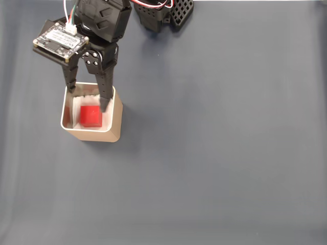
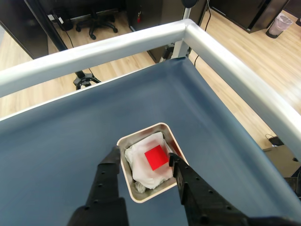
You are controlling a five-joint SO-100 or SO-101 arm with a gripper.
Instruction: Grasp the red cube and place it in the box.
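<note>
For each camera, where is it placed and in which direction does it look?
Fixed view: above the table, looking straight down on the blue mat; the arm enters from the top, gripper open over the box, red cube inside.
Wrist view: rides on the arm, looking down and forward past both fingers to the box, the table rail and a wooden floor beyond.
Both share the gripper, box and cube.

Gripper (image 1: 88,101) is parked right over the box (image 1: 116,118), jaws spread, one finger (image 1: 106,97) dipping inside beside the red cube (image 1: 91,116), the other at the box's rim. The box walls hem that cube in. Around the box the blue table (image 1: 219,153) lies open; in the wrist view a metal rail (image 2: 235,70) guards the table's edges at the far corner.
</note>
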